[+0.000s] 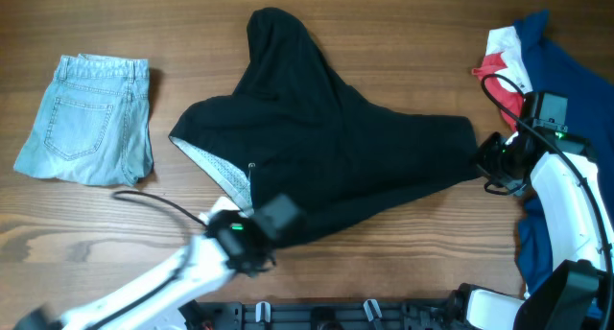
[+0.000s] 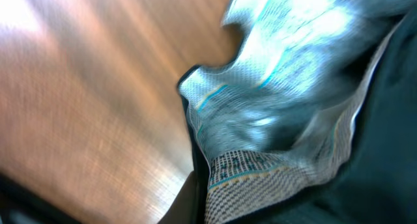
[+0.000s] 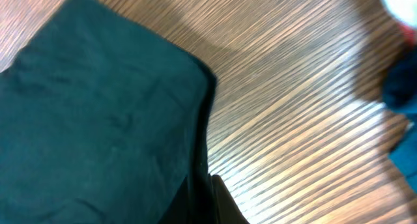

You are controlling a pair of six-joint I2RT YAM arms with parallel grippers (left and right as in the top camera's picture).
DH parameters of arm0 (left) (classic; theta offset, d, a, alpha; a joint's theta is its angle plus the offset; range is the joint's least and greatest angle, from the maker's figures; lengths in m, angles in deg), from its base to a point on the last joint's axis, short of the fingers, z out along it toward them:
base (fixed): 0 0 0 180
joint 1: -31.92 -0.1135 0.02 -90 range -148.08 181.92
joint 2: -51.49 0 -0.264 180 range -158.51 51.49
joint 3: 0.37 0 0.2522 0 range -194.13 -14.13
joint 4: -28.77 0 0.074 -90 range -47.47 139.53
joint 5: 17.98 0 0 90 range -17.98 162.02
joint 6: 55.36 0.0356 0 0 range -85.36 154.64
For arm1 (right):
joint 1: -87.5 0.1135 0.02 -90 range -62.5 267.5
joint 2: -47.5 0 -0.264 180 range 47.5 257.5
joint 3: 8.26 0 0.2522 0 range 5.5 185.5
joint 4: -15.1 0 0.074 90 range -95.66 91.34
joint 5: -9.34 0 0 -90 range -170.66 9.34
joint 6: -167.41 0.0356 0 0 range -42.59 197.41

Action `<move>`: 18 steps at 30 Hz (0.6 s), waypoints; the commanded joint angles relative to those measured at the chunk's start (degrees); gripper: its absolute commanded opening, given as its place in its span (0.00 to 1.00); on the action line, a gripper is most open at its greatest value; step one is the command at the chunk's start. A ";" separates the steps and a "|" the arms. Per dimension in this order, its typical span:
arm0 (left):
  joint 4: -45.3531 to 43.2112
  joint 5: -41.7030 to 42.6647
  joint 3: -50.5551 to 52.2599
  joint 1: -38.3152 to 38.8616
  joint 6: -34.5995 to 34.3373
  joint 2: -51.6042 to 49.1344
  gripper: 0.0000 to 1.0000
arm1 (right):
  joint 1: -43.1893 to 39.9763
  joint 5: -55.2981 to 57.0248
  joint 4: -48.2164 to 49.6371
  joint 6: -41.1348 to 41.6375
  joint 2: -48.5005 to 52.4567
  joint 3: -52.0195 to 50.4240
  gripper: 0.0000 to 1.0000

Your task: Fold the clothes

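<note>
Reaching in from the near-left edge, the left gripper (image 1: 255,232) hangs over the near hem of the large black soft-fabric garment (image 1: 336,148), spread across the middle of the brown wooden table (image 1: 86,253); the right gripper (image 1: 491,165) meets its right corner. Both grips are shut.

L arm (image 1: 144,284): white tube link, blurred, ending in a black wrist block (image 1: 254,236) w/ a green light on it. A thin black cable (image 1: 158,201) arcs off at its 10 o'clock. R arm (image 1: 568,200): white curved shells, black joints, black camera box (image 1: 550,109) at its 12 o'clock w/ a green LED below, black cable loop (image 1: 497,98) beside. R gripper (image 1: 487,165): black. Black base hardware (image 1: 365,316) at 6 o'clock of the overhead view. Left wrist view shows only a dark sliver at 6 o'clock, prob. a finger (image 3: 225,204); right wrist view shows two dark fingertips there.
</note>
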 commanded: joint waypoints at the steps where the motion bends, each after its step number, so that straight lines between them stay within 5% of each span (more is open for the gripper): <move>1: 1.79 -5.49 -2.97 -9.33 21.97 9.86 0.04 | -0.79 -3.04 -1.29 -3.21 -2.91 1.57 0.04; 4: 2.78 -5.42 -11.21 -15.08 35.95 16.09 0.04 | -0.79 -4.63 -5.60 -5.44 -7.78 5.14 0.04; 9: 6.84 -5.44 -28.46 -22.58 47.69 19.02 0.04 | -0.79 -4.61 -14.51 -7.21 -18.67 20.63 0.04; 18: 9.40 -6.51 -47.36 -26.77 54.84 18.93 0.04 | -0.79 -3.50 -19.63 -5.90 -27.65 43.98 0.04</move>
